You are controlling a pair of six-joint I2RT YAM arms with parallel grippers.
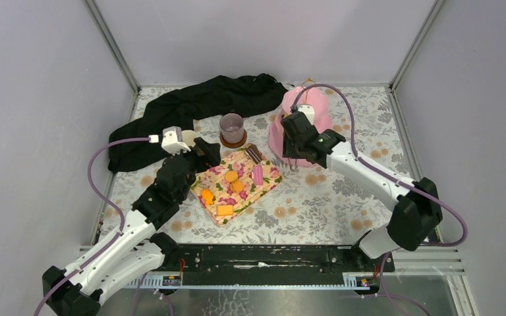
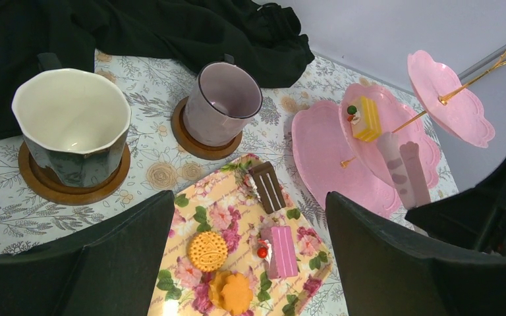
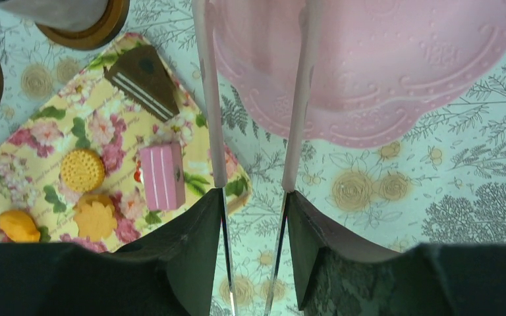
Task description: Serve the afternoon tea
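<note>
On the floral napkin (image 1: 269, 182) lie a brown cake (image 1: 253, 153), a pink cake (image 1: 257, 174), orange biscuits (image 1: 231, 176) and a yellow piece (image 1: 224, 210). My left gripper (image 1: 201, 153) is open and empty, hovering over the napkin's left end; its view shows the pink cake (image 2: 282, 250), the brown cake (image 2: 268, 187), the cream-lined dark mug (image 2: 72, 126) and the mauve-grey mug (image 2: 221, 102). My right gripper (image 1: 296, 148) is shut on pink-tipped tongs (image 3: 212, 99), held at the pink tiered stand (image 1: 277, 135). A yellow cake (image 2: 366, 118) sits on the stand.
The black cloth (image 1: 197, 105) lies along the back left. Both mugs stand on wooden coasters (image 2: 201, 148) behind the napkin. The stand's gold rod (image 2: 481, 76) leans up at the right. Walls close the table on three sides.
</note>
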